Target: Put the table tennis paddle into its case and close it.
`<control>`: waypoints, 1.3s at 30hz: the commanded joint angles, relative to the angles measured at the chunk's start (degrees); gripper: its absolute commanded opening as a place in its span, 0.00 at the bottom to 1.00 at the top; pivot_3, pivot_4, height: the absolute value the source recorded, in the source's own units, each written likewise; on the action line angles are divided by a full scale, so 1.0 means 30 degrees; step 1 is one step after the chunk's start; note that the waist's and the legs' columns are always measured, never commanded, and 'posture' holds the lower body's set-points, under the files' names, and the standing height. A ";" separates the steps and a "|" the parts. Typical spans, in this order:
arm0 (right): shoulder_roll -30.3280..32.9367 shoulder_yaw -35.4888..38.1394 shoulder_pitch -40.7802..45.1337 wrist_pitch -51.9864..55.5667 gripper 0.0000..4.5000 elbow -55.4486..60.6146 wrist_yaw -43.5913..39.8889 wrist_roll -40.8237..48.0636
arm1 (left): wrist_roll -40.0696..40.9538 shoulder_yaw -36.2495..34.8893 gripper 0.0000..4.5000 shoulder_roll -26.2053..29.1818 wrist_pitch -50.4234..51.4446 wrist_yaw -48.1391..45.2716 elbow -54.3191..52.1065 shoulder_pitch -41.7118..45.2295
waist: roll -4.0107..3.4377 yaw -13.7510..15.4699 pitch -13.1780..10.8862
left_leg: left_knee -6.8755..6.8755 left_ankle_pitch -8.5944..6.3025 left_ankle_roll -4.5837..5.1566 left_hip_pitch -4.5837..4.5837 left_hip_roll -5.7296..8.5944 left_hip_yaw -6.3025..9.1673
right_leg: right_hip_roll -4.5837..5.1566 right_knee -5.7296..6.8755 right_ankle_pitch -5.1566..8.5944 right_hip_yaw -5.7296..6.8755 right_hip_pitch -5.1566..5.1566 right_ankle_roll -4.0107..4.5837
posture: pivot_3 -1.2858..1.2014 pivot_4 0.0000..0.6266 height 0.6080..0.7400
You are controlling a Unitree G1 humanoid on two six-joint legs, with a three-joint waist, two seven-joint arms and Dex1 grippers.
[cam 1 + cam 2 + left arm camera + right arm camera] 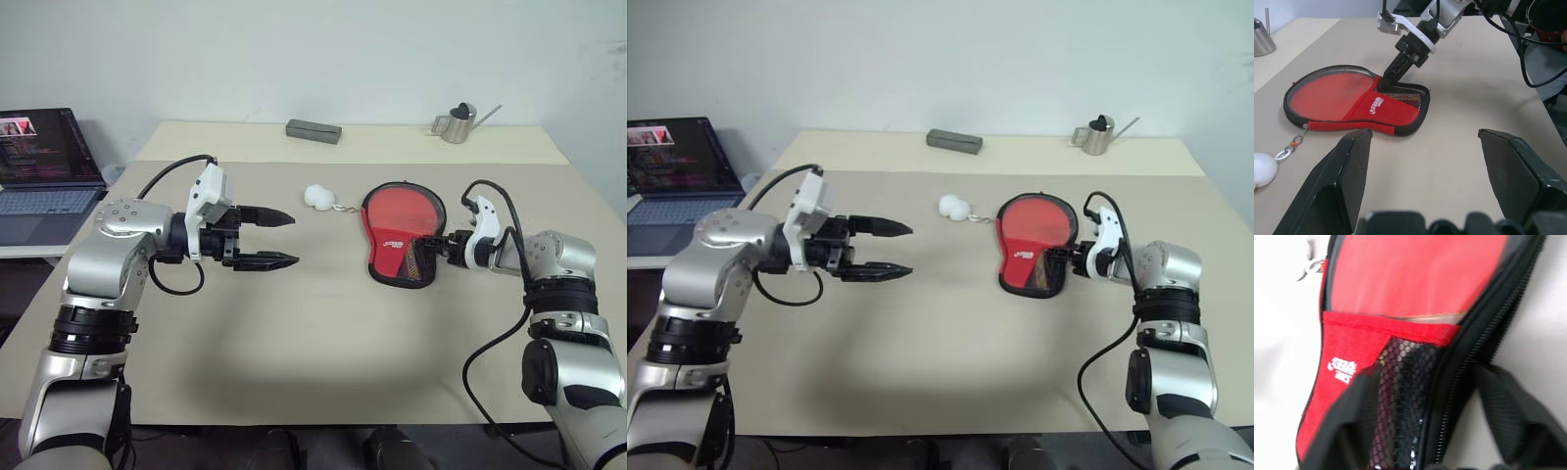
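The case (402,235) lies flat on the table (323,333) at about 2 o'clock from the table's middle, its round end toward 12 o'clock and its narrow end toward 6. Its flap is down, and the red face of the paddle (1332,95) shows inside the round part; the lower part is covered by the red pocket with black mesh and a white logo. A white pompom (318,197) sits just beside the case at its 9 o'clock, joined to it by a short clip. The right gripper (428,247) comes in from 3 o'clock at the case's narrow end; its jaws are spread, one finger (1347,431) over the mesh and the other on the table past the zip edge, gripping nothing. The left gripper (279,240) hangs above the table at 9 o'clock, well apart from the case, pointing toward it, jaws wide and empty.
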State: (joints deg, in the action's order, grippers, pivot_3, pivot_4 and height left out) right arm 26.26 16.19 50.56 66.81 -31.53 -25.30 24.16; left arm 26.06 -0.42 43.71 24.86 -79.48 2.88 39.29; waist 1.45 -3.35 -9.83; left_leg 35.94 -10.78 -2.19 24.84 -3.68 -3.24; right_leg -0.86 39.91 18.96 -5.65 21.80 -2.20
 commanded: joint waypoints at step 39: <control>-0.1576 -0.1126 0.0365 0.0210 1.00 0.0241 -0.0353 -0.0228 | 0.0514 -0.0328 0.84 0.0364 0.0178 0.0058 -0.1083 -0.0063 | 0.0056 -0.0691 0.0033 | -0.0028 0.0000 0.0000 -0.0026 -0.0031 0.0014 | -0.0030 0.0012 0.0000 -0.0006 -0.0001 0.0001 | 0.52 0.24 1.00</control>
State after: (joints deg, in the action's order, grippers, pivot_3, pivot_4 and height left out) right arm 22.32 13.87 52.16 65.69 -31.82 -25.27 22.12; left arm 26.68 -0.42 43.72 25.78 -79.37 2.01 38.76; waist 1.61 -5.43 -9.74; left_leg 35.86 -10.78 -2.18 24.76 -3.76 -3.21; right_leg -0.95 39.95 18.96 -5.67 21.80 -2.20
